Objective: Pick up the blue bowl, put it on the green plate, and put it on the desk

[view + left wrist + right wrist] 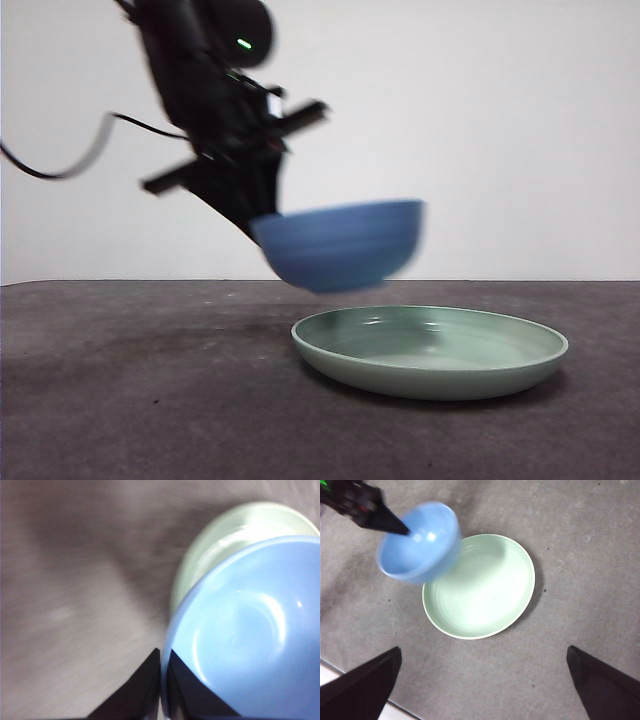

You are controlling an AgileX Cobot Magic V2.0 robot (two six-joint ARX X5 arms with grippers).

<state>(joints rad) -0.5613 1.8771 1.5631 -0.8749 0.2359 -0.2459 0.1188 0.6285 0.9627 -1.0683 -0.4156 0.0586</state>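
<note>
the left end effector [262,222] has its jaws pinched shut on the near rim of the blue bowl [342,245], one jaw inside and one outside the wall. the bowl hangs clear of the desk [120,400], tilted a little, above and overlapping one edge of the green plate [430,350], which lies empty on the desk. the step in hand looks like the carry toward the plate. next the bowl needs centring over the plate, levelling, and lowering before release. the right end effector [482,690] waits high above, jaws spread wide and holding nothing.
</note>
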